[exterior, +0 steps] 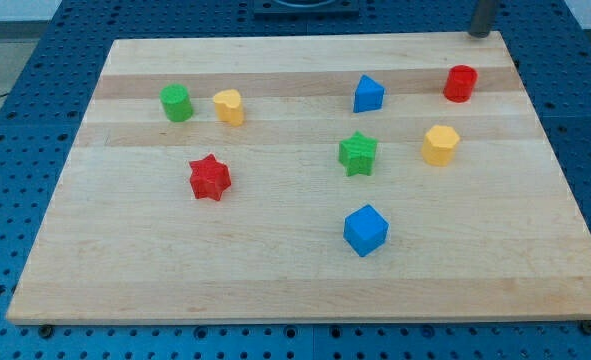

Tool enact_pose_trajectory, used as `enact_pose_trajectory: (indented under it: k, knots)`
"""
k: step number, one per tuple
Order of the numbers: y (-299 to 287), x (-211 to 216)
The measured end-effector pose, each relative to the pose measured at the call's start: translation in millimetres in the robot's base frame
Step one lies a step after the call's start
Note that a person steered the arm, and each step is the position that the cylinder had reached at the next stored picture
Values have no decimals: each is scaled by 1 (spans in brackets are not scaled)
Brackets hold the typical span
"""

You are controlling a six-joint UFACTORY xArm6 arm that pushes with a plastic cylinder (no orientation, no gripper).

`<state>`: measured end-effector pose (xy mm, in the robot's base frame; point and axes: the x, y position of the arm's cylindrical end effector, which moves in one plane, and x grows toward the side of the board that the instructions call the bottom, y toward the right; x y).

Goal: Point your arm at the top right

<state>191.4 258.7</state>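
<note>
Wooden board's [305,290] top-right corner holds my tip [480,35] (no end effector, so no grip state), above red cylinder [460,83].

My tip [481,34] stands at the top right corner of the board [275,290], above the red cylinder [460,83]. Leftward lie the blue wedge [368,94], yellow block [229,106] and green cylinder [176,103]. Below them, right to left, lie the yellow hexagon [440,145], green star [357,153] and red star [210,177], with the blue cube [365,230] lowest.
</note>
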Motion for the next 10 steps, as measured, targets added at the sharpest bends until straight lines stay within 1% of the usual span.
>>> enact_pose_trajectory:
  k: [1, 2, 3, 4, 5, 6, 7, 8, 10]
  knots:
    - [-35, 0]
    - [-88, 0]
    - [-13, 1]
    - [29, 1]
    - [-85, 2]
    - [-105, 20]
    - [-97, 79]
    - [-100, 28]
    - [-98, 61]
